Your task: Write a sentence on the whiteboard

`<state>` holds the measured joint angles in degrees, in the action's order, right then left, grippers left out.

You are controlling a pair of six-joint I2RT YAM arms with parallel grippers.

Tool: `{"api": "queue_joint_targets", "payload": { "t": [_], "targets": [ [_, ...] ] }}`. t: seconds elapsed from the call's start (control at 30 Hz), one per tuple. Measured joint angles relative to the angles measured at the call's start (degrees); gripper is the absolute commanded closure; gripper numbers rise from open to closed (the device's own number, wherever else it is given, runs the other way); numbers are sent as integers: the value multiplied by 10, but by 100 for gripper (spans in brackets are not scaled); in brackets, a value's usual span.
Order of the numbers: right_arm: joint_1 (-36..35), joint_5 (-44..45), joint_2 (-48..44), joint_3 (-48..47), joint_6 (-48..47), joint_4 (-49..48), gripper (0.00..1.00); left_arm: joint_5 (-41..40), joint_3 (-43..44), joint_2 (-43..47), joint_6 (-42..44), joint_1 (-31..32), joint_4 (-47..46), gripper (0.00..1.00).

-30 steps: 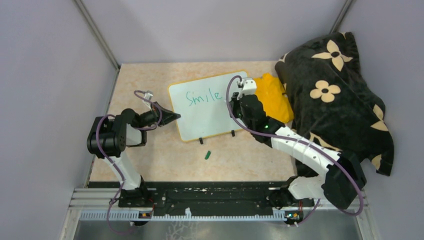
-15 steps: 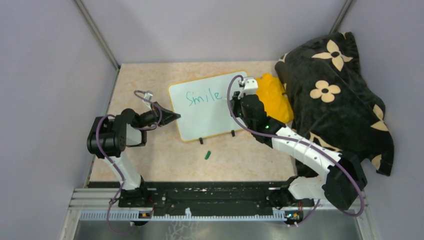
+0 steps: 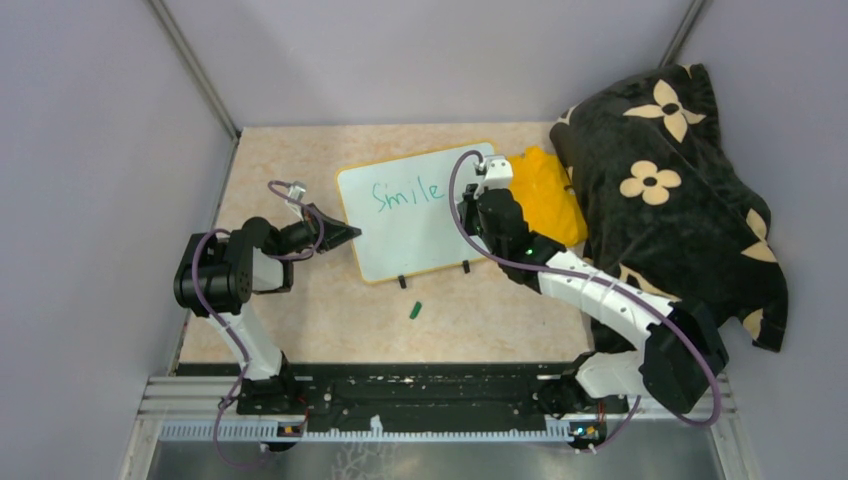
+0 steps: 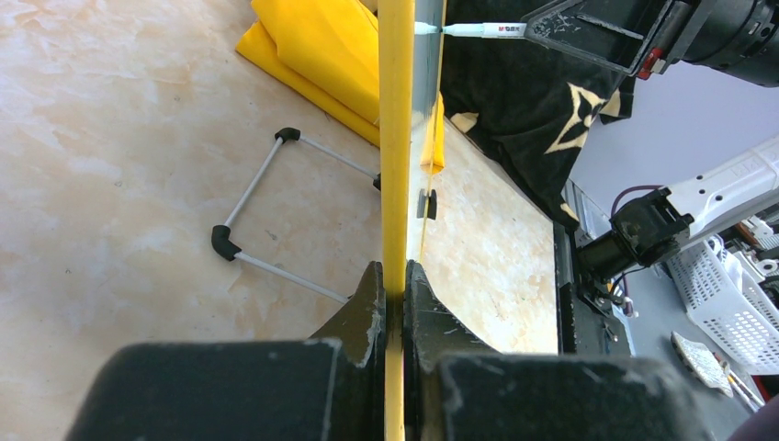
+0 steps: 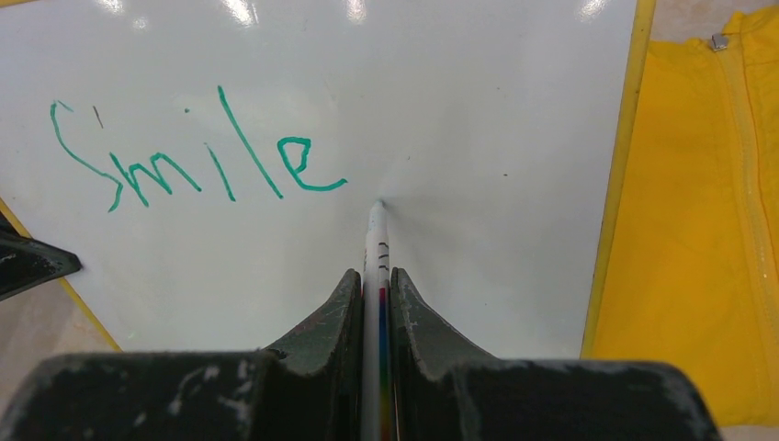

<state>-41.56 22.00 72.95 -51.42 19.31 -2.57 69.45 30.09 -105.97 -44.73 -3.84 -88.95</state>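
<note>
A: Green comes first, nearest to you. A small green cap [image 3: 415, 309] lies on the surface [image 3: 300, 320], just in front of the board's little black feet. What are your tools doing?

B: Your left tool [image 4: 395, 292] is pinched shut on the yellow edge of the whiteboard [image 3: 420, 235]. Your right tool [image 5: 375, 280] is squeezed tight on a thin marker [image 5: 378, 241]. The tip looks like it touches the board just to the right of the "e".

A: Where is the board?

B: It is in the middle of the surface, between your two tools. It is propped up on its wire stand [image 4: 253, 186]. The sentence [image 5: 193, 152] reads only "Smile" in green, so I think you have more to write.

A: What could go wrong?

B: If you push too hard, the board could twist in your left tool or tip back. If the marker slips in your right tool, the letters will wobble. If that tool rubs over the green word, it may smear. To the right, a yellow cloth [image 3: 545, 190] lies right by the board's right edge, with a black flowery blanket [image 3: 680, 170] past it. A big swing could catch them.
</note>
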Motion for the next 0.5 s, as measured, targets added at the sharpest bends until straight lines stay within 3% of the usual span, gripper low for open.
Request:
{"api": "queue_joint_targets", "payload": {
  "t": [0.5],
  "targets": [
    [1,-20,5,0,5,1,100,0,0,0,0,1,0,100]
  ]
}}
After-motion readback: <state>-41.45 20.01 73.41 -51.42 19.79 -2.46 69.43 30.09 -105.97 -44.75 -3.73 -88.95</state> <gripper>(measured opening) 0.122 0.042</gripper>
